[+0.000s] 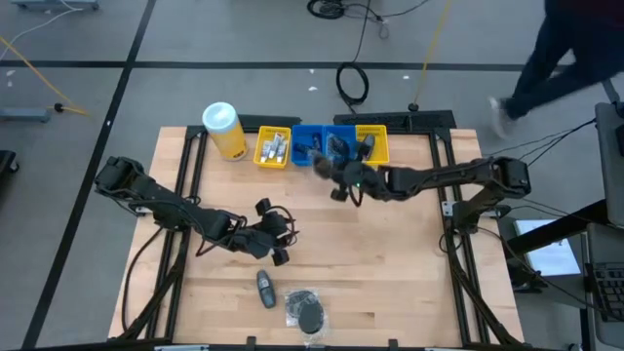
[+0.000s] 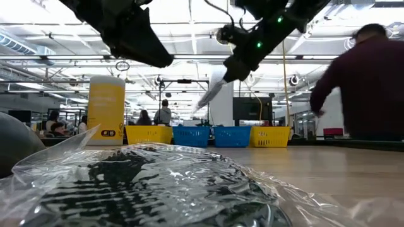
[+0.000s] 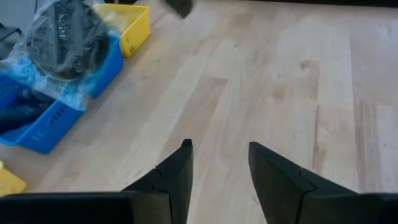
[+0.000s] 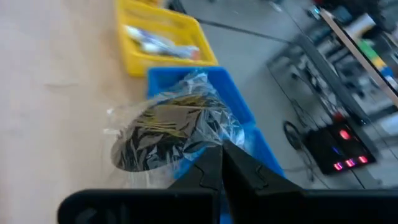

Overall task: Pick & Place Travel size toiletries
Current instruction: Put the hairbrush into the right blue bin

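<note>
While a black round puff sealed in clear crinkled plastic (image 4: 163, 132) hangs over the near edge of a blue plastic bin (image 4: 239, 118), the right tool (image 4: 219, 163) has its two dark fingers pressed together on the edge of that wrapper, holding it above the light wooden surface (image 1: 390, 263). In the high view this right tool (image 1: 336, 180) sits just in front of the row of bins at the far side, with the packet a dark shape beside the blue bin (image 1: 310, 146). Next to it stands a yellow plastic bin (image 1: 273, 146) holding small white tubes (image 4: 155, 42), and beyond that a tall yellow canister with a white lid (image 1: 224, 130); another yellow bin (image 1: 374, 143) closes the row on the other side. A second black round puff in clear plastic (image 1: 307, 309) lies near the front edge of the surface, filling the foreground of the low view (image 2: 145, 186), and a dark grey oval bottle (image 1: 265, 288) lies just beside it. The left tool (image 1: 276, 242) hovers over the middle of the surface, well apart from both of those items, its fingers (image 3: 177, 177) spread with bare wood showing between them. A person in a dark top (image 2: 369, 88) is beyond the far right corner of the surface.
</note>
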